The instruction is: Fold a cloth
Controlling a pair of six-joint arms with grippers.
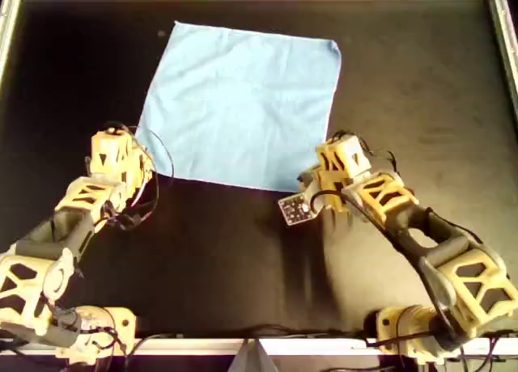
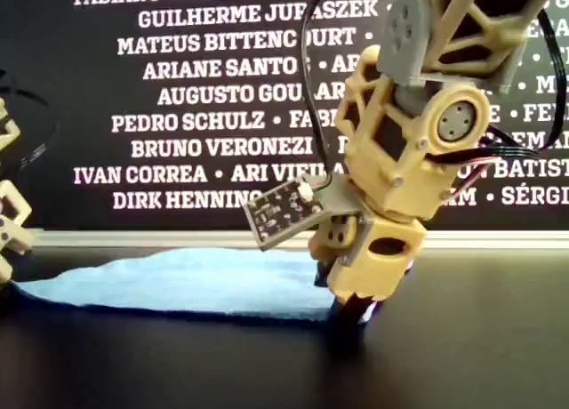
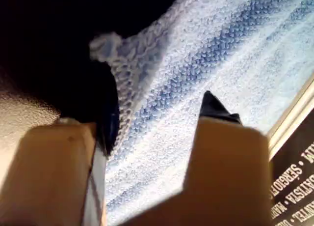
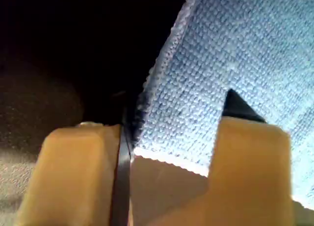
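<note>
Cloth light blue, flat, unfolded, roughly square, slightly skewed, upper centre overhead view. Left gripper and right gripper each parted, straddling a near corner.

overhead down, exterior low, wrists close

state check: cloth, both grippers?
cloth: spread flat and unfolded on the black table, near edge under both grippers.
left gripper: open, jaws straddling the cloth's corner edge.
right gripper: open, jaws straddling the cloth's edge, down at table level.
</note>
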